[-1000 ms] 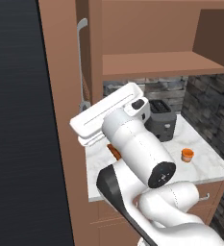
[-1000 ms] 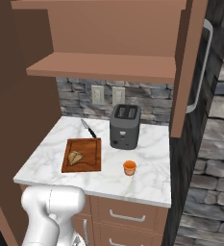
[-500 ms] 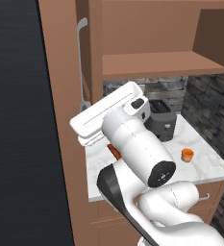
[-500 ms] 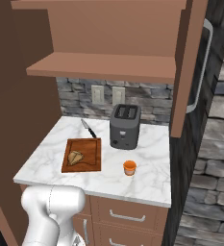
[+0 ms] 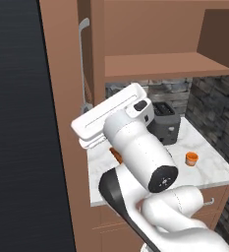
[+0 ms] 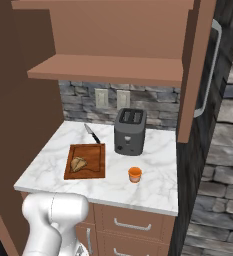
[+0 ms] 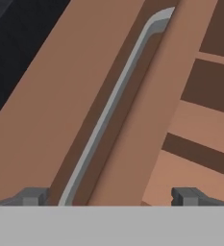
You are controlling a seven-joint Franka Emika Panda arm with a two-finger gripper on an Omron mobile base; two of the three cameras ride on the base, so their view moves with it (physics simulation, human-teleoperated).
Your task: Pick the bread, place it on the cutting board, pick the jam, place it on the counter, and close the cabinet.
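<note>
Bread [image 6: 79,163] on the board [image 6: 85,161], toward its left edge; board on the left half of the counter [image 6: 158,185], near the front edge. Jam [image 6: 135,174] upright on the marble, right of the board and close to the front edge, in front of the toaster [image 6: 129,131]. Knife [image 6: 91,133] behind the board, near the back edge. Both placements look done; only the cabinet remains.

Cabinet [image 5: 62,98] open: left door swung out edge-on, its handle [image 5: 82,64] facing the arm; right door [image 6: 195,70] also standing out from the shelf.

Gripper [image 7: 111,196] spread wide, empty, fingertips [image 7: 31,196] apart at the bottom of the hand view. Left door's handle [image 7: 116,103] running diagonally up between them, closer to the left tip, not touching either as far as can be told.

Risks, as judgement:
- Handle off-centre, so a push may land on the bar instead of the panel and slide off along it.
- Glancing contact near the door's edge could slip past and leave it ajar.
- Forearm hangs over the counter's left side; a wide swing might clip the board.
- Right door may be forgotten.
</note>
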